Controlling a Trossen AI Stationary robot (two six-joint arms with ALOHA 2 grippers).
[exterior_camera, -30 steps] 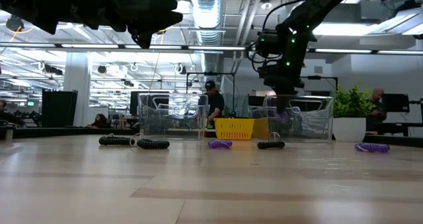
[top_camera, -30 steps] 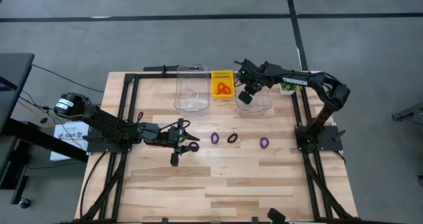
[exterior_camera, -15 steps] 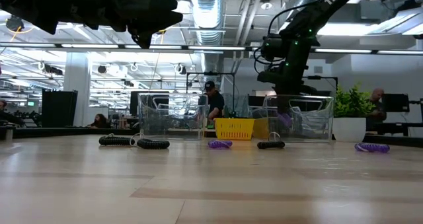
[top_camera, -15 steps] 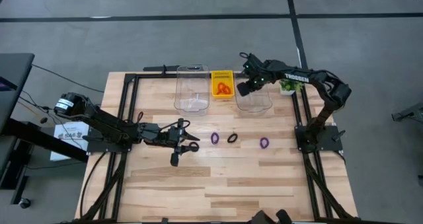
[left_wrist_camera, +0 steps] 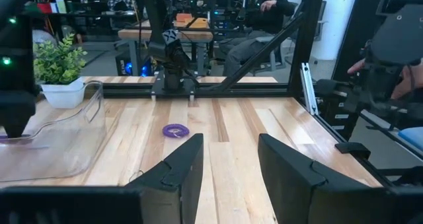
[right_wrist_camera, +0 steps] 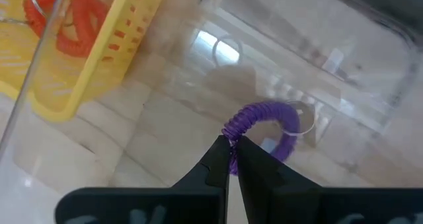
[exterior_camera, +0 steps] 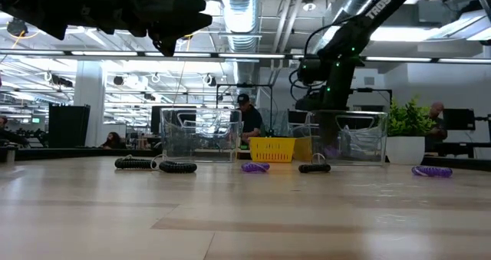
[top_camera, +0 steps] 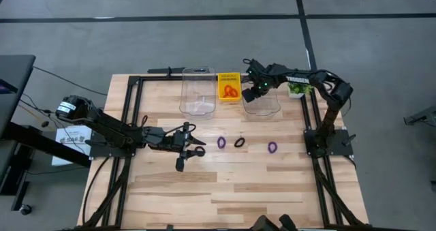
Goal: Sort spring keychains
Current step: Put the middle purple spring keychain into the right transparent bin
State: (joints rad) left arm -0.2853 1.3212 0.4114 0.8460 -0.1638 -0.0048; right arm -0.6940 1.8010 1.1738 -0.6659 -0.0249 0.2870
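At the near-middle of the wooden table (top_camera: 225, 176), the left claw (top_camera: 194, 148) is hovering with its fingers (left_wrist_camera: 182, 168) partly open and nothing between them. Just beyond it, three spring keychains are lying in a row on the bare wood: a purple one (top_camera: 221, 142), a black one (top_camera: 240, 142) and another purple one (top_camera: 272, 147), each apart from its neighbours. Farther back, the right claw (right_wrist_camera: 229, 159) is reaching down into the right-hand clear bin (top_camera: 262, 107), its fingers clenched on a purple keychain (right_wrist_camera: 268, 121) that is dangling inside the bin. Beside that bin, the yellow basket (top_camera: 229, 76) is holding orange-red keychains (top_camera: 229, 91), and the left-hand clear bin (top_camera: 197, 91) is standing on the basket's other side. On the table near its back edge, a small potted plant (left_wrist_camera: 59, 75) is sitting in a white pot.
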